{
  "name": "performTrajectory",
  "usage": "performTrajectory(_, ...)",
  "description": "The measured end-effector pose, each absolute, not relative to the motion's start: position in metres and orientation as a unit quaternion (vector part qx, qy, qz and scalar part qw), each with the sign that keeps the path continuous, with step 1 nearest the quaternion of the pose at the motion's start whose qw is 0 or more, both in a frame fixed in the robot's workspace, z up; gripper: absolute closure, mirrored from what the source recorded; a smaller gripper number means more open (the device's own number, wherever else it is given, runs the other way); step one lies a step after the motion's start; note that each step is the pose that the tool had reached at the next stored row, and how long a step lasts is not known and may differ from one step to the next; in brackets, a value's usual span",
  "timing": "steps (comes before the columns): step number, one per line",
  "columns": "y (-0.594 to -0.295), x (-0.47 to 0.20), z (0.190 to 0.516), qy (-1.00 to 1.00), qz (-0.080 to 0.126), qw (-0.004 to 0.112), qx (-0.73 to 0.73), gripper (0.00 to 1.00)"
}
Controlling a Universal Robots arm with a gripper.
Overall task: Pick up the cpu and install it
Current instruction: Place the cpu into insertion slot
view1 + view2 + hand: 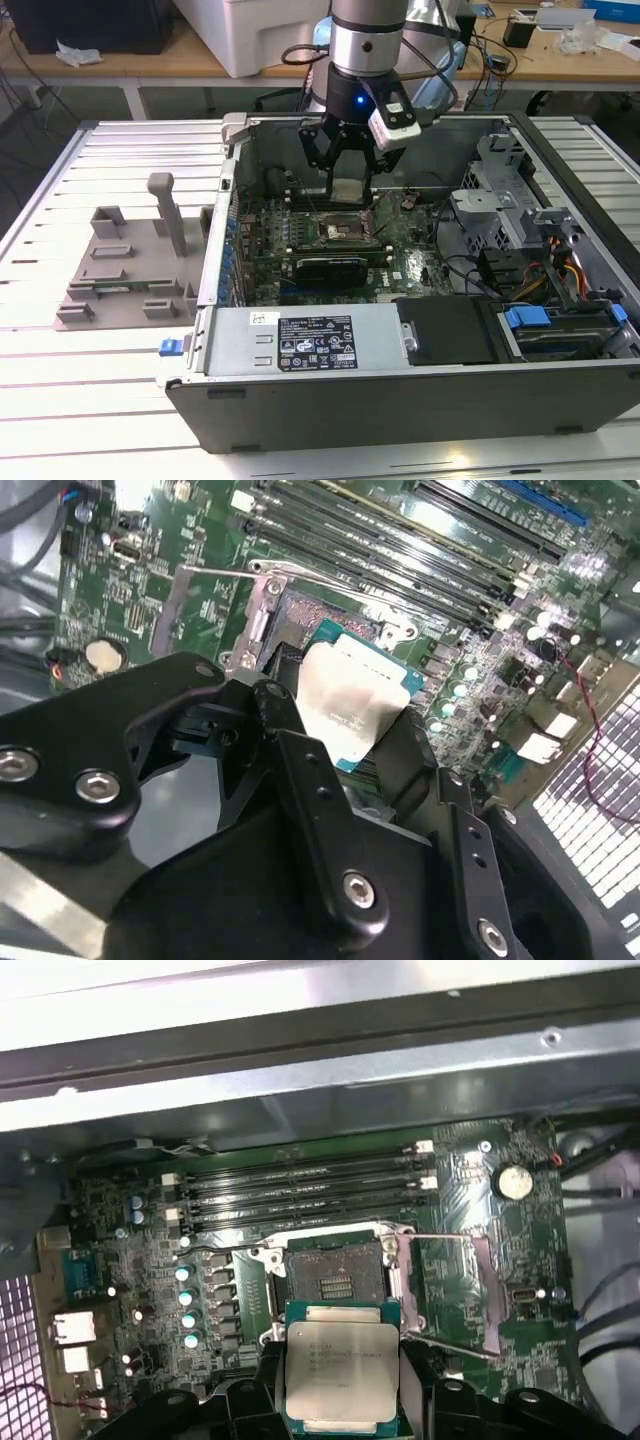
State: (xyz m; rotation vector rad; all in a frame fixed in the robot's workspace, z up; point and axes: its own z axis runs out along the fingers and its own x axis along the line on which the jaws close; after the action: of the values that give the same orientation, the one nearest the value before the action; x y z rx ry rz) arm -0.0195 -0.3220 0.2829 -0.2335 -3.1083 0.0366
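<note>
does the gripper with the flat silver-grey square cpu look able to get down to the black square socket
Probably yes: the gripper, shut on the cpu, hangs above the socket, whose metal latch frame is swung aside, and nothing lies across it.

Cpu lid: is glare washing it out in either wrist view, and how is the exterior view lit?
In the second wrist view glare bleaches the cpu lid near white; in the first wrist view it is an evenly lit grey, while the case edge burns out; in the exterior view the motherboard lies in shade, with bright patches on the slatted table.
</note>
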Motion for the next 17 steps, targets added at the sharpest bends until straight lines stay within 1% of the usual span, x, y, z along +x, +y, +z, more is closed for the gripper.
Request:
performTrajectory(3,-0.3220,-0.0195,0.2827,-0.992,0.021,0.012,-0.121,0.46)
performTrajectory(7,-0.3220,-0.0195,0.2826,-0.984,0.027,0.012,-0.176,0.46)
performTrajectory(17,-0.3220,-0.0195,0.2822,-0.959,0.030,0.015,-0.283,0.46)
